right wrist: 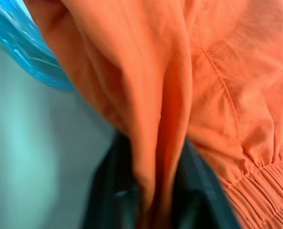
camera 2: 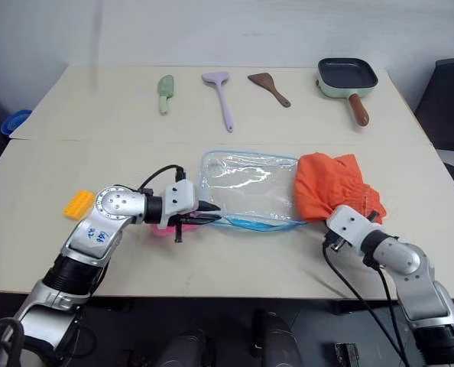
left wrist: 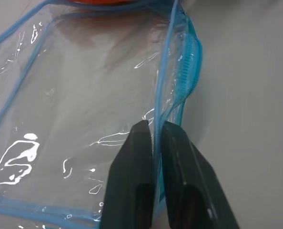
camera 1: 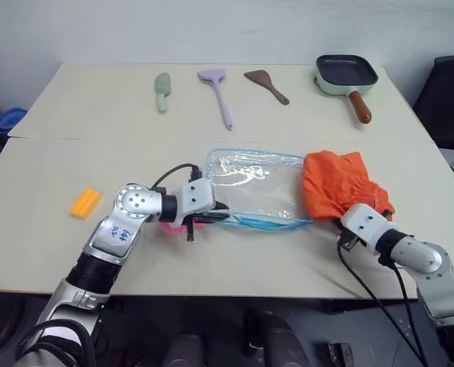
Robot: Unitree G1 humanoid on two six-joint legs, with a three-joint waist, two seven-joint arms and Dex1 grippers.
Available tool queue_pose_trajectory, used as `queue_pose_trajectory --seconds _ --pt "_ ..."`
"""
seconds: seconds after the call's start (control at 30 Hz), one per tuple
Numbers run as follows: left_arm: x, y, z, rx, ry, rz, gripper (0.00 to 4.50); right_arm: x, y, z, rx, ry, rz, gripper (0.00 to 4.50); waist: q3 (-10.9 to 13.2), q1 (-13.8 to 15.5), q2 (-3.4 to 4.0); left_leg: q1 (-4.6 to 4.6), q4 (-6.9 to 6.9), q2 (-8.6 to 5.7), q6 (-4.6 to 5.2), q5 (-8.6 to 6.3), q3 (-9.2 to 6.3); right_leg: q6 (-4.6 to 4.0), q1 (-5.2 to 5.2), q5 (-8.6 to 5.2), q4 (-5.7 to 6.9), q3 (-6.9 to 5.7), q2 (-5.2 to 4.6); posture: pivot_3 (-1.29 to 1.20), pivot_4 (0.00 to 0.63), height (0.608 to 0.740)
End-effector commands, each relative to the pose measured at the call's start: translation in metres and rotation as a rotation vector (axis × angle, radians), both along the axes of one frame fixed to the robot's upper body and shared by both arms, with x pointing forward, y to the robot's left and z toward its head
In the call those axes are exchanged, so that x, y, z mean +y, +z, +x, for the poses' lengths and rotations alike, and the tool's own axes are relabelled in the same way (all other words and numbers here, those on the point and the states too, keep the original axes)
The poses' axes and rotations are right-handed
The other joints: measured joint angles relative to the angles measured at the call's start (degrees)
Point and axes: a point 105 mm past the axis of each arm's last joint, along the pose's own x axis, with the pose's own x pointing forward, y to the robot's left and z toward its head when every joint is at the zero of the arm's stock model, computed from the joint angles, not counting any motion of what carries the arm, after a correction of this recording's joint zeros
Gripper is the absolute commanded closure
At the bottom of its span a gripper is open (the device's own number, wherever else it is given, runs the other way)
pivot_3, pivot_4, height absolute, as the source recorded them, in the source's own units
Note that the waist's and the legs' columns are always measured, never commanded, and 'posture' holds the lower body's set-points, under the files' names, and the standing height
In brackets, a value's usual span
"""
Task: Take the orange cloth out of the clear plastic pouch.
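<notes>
Clear plastic pouch point(camera 2: 246, 189) seen flat on bench point(camera 2: 51, 157), left claw point(camera 2: 212, 211) at its near edge; orange cloth point(camera 2: 330, 187) bunched just beyond right claw point(camera 2: 332, 223), outside pouch.

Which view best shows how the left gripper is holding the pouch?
The left wrist view: the left gripper pinches the pouch's blue trimmed edge between its fingers. The left and right eye views show the gripper at the pouch's near left edge, but not the pinch itself.
</notes>
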Motion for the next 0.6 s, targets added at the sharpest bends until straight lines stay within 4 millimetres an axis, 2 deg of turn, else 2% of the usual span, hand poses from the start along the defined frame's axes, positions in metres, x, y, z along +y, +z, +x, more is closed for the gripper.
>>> queue_pose_trajectory --seconds 0.03,0.13,0.23,0.27,0.3,0.37,0.43,0.6 --pt "0.005 0.014 0.0 -0.03 0.005 -0.03 2.55 -0.006 0.008 -0.003 -0.015 -0.001 -0.017 2.23 0.0 0.0 0.0 0.0 0.0 0.0 0.0 0.0 0.0 0.0 0.0 0.0 0.0 0.0 0.0 0.0 0.15 0.74" --pt "0.011 0.019 0.0 -0.03 0.018 -0.042 1.6 -0.01 0.021 -0.006 -0.035 -0.005 0.015 1.25 0.0 0.0 0.0 -0.01 0.0 0.01 0.0 0.0 -0.01 0.0 -0.01 0.0 0.0 0.0 0.0 0.0 0.15 0.74" --pt "0.019 0.039 0.001 0.002 0.045 -0.127 0.64 -0.013 0.042 -0.013 -0.026 -0.011 0.159 0.17 0.0 0.0 0.0 -0.02 0.0 0.01 0.0 0.0 -0.02 0.0 -0.02 0.0 0.01 -0.01 0.0 0.0 0.15 0.74" --pt "0.023 0.046 0.002 0.014 0.061 -0.16 0.35 -0.014 0.049 -0.016 -0.012 -0.007 0.208 0.0 0.0 0.0 0.0 -0.02 0.0 0.02 0.01 0.0 -0.03 0.0 -0.01 0.0 0.02 -0.01 0.0 0.0 0.15 0.74" --pt "0.029 0.053 0.003 0.033 0.077 -0.187 0.05 -0.016 0.055 -0.021 0.012 -0.002 0.253 0.0 0.0 0.0 0.0 -0.02 0.0 0.02 0.01 0.0 -0.03 0.0 -0.02 0.0 0.02 -0.01 0.0 0.0 0.15 0.74" --pt "0.047 0.065 0.002 0.036 0.098 -0.216 0.02 -0.025 0.068 -0.034 0.055 -0.001 0.292 0.0 0.0 0.0 0.02 -0.01 0.0 0.04 0.01 0.0 -0.07 0.0 -0.02 0.0 0.03 -0.03 0.01 0.0 0.15 0.74" --pt "0.082 0.073 -0.004 0.063 0.137 -0.203 0.02 -0.048 0.082 -0.052 0.119 -0.059 0.362 0.0 0.0 -0.1 0.02 -0.03 -0.04 0.05 0.01 -0.01 -0.07 -0.01 -0.04 0.0 0.02 -0.04 0.03 0.0 0.15 0.74" --pt "0.145 0.083 -0.02 0.112 0.214 -0.144 0.02 -0.082 0.091 -0.096 0.275 -0.151 0.5 0.0 0.0 0.0 0.02 0.01 -0.17 0.08 0.1 -0.08 -0.08 -0.06 0.01 -0.04 -0.22 -0.1 0.07 0.0 0.15 0.74"
